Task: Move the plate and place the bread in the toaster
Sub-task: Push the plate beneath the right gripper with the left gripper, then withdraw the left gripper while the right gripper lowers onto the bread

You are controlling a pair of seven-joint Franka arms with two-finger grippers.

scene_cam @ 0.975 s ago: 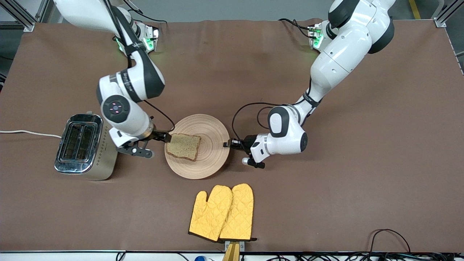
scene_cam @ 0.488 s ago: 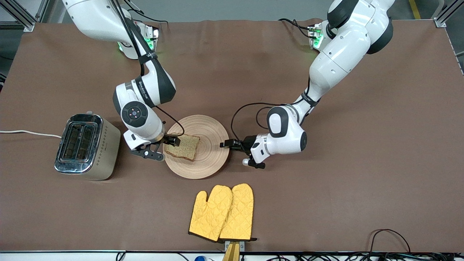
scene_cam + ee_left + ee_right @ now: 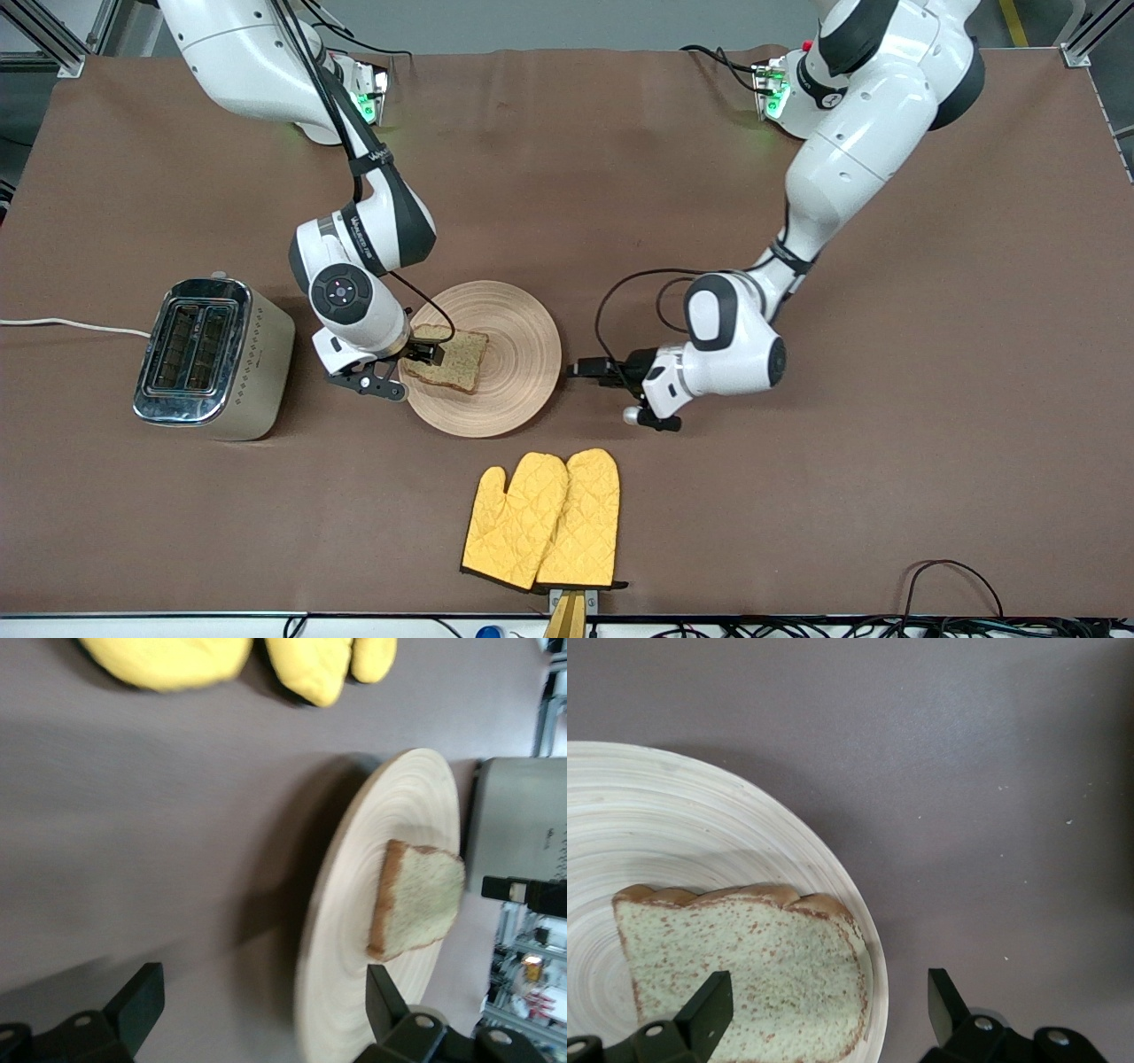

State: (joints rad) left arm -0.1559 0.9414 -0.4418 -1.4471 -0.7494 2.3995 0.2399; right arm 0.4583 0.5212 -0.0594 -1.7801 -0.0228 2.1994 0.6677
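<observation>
The pale wooden plate [image 3: 518, 354] lies mid-table with the bread [image 3: 456, 361] on the side of it toward the toaster [image 3: 208, 354]. My right gripper [image 3: 430, 353] is open and low over the bread's edge nearest the toaster. In the right wrist view one finger [image 3: 709, 1005] is over the bread [image 3: 744, 957] and the other is past the plate's rim [image 3: 700, 815]. My left gripper [image 3: 580, 366] is open and empty, low over the table beside the plate's rim toward the left arm's end. The left wrist view shows its open fingers [image 3: 142, 988], the plate [image 3: 390, 815] and the bread [image 3: 416, 899].
A pair of yellow oven mitts [image 3: 542, 518] lies nearer the front camera than the plate. The toaster's white cord [image 3: 62, 323] runs off the table's right-arm end. The toaster's two slots face up.
My right gripper has moved from between toaster and plate onto the bread's edge. My left gripper has drawn back from the plate's rim toward the left arm's end. The plate has not moved.
</observation>
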